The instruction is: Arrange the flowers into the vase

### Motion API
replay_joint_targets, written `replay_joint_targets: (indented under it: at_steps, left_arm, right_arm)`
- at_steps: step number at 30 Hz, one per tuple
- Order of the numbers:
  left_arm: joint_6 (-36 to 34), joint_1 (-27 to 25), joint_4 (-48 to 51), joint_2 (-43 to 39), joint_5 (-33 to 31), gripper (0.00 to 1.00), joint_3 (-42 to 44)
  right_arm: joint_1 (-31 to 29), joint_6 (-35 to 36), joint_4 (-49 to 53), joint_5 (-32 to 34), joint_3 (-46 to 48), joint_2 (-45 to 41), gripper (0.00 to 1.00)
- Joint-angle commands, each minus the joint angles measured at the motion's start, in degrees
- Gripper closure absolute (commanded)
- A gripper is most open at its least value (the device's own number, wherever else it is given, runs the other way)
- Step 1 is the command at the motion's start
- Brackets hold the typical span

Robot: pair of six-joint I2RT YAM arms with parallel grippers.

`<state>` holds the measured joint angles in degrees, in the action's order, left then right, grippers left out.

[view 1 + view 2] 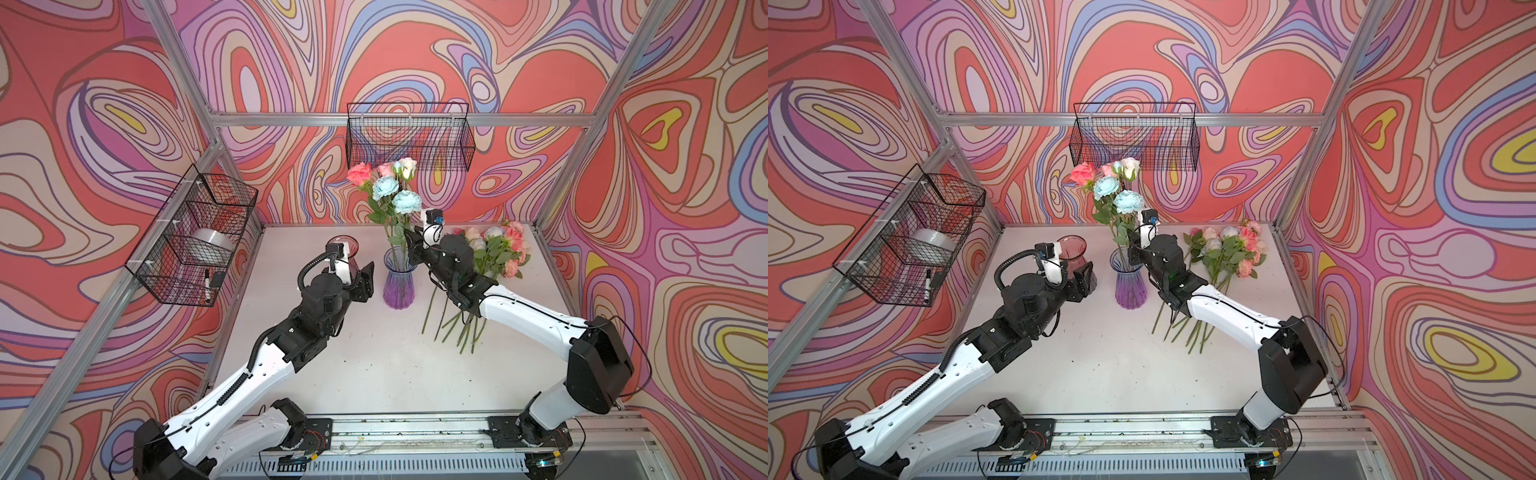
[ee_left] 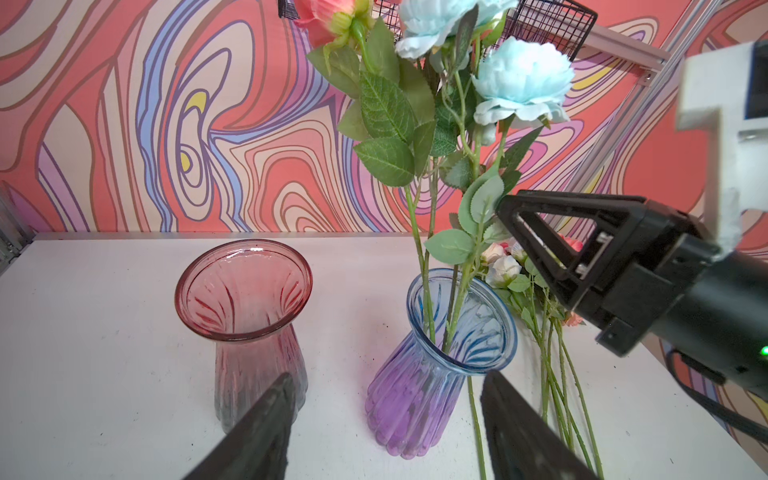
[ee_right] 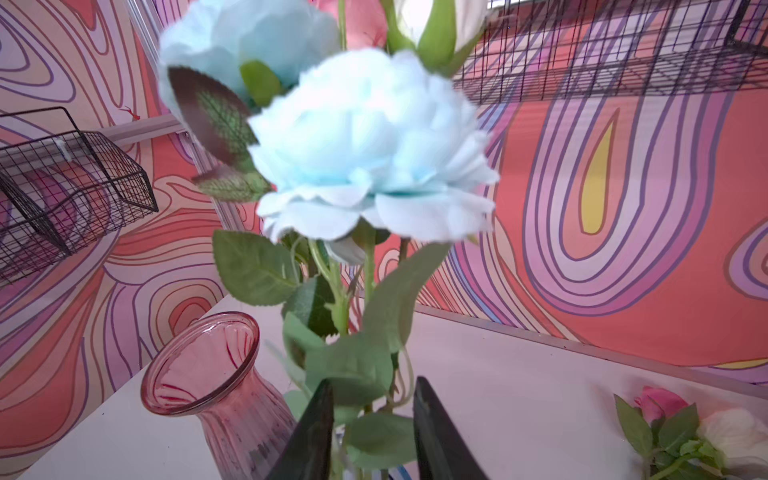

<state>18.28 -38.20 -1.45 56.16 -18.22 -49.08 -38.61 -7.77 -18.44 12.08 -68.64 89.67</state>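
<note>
Top views, room: patterned walls (image 1: 685, 166) with red, lilac and yellow swirls close three sides, and a metal frame (image 1: 291, 120) runs along the corners.
Top views, surface: in both top views a white table (image 1: 374, 365) (image 1: 1100, 365) with small dark specks.
Top views, baskets: a back basket (image 1: 409, 141) of black wire hangs on the far wall. A side basket (image 1: 195, 237) holds a tape roll (image 1: 212, 245) and a marker (image 1: 206, 284).
Top views, vases: the purple vase (image 1: 399, 286) (image 1: 1130, 282) stands upright near the middle. The pink vase (image 1: 351, 245) stands to its left.
Top views, flowers: the standing flowers (image 1: 390, 187) rise from the purple vase. The lying flowers (image 1: 494, 249) (image 1: 1225, 249) are in a heap on the table at the right, partly under the right arm.
Top views, grippers: the left gripper (image 1: 368, 278) (image 1: 1086, 278) hovers just beside the purple vase. The right gripper (image 1: 409, 245) (image 1: 1133, 245) is at the stems above its rim.
Left wrist, surface: both vases (image 2: 415, 399) (image 2: 245, 291) stand apart on the table (image 2: 104, 353).
Left wrist, fingers: the left gripper (image 2: 386, 376) is spread wide and holds nothing.
Left wrist, other arm: the tip of the right gripper (image 2: 507, 208) touches a leaf.
Right wrist, fingers: the right gripper (image 3: 372, 382) has a narrow gap with leaves and a stem inside, not pressed.
Right wrist, flowers: a pale blue head (image 3: 370, 145), blurred, fills the middle.
Right wrist, surface: the table (image 3: 519, 395) carries the pink vase (image 3: 208, 374) and some lying flowers (image 3: 685, 436).
</note>
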Motion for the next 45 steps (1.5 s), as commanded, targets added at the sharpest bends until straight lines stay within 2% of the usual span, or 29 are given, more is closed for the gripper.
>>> replay_joint_targets:
  at_steps: [1, 9, 11, 12, 13, 16, 18, 22, 26, 28, 38, 45]
  left_arm:
    - [0.61, 0.31, 0.29, -0.70, 0.12, 0.29, -0.84]
    - [0.87, 0.40, 0.70, -1.67, 1.22, 0.29, -1.15]
    - [1.00, 0.36, 0.81, -2.01, 1.90, 0.29, -1.20]
    - [0.97, 0.42, 0.73, -2.23, 1.99, 0.29, -1.25]
    - [0.96, 0.40, 0.68, -2.46, 1.99, 0.29, -1.19]
    - [0.78, 0.40, 0.56, -2.55, 1.79, 0.29, -0.94]
    - [0.64, 0.40, 0.23, -2.31, 1.57, 0.29, -0.77]
    - [1.00, 0.40, 0.79, -2.11, 2.25, 0.29, -1.11]
    - [1.66, 0.40, 0.49, -2.12, 2.88, 0.29, -0.94]
    - [1.84, 0.40, 0.66, -2.02, 3.57, 0.29, -1.11]
    - [3.63, 0.40, 0.96, -0.13, 6.24, 0.29, -1.37]
    - [4.78, 0.40, 1.35, 0.68, 7.79, 0.29, -1.63]
  right_arm:
    - [-0.83, -1.39, 1.50, 1.96, 0.91, -4.48, 0.67]
    - [-1.07, -4.73, 8.07, 4.85, 3.95, -11.90, 0.59]
    - [-1.03, -5.53, 9.90, 8.48, 5.17, -13.39, 0.55]
    - [-0.86, -6.47, 11.18, 10.86, 5.70, -14.04, 0.48]
    - [0.43, -8.06, 13.26, 11.38, 5.97, -14.21, 0.46]
    - [9.93, -18.68, 22.87, -0.65, 5.44, -12.05, 0.52]
    - [13.16, -20.94, 27.19, -4.25, 5.86, -10.24, 0.54]
    - [16.46, -20.16, 31.03, -1.50, 6.55, -6.83, 0.55]
    - [21.76, -21.23, 36.60, -4.25, 0.97, 2.20, 0.72]
    - [23.31, -22.01, 38.31, -2.47, -1.61, 6.23, 0.75]
    - [27.80, -28.25, 44.69, 4.76, -5.12, 13.35, 0.70]
    - [30.94, -28.40, 43.41, 1.88, -4.36, 15.24, 0.71]
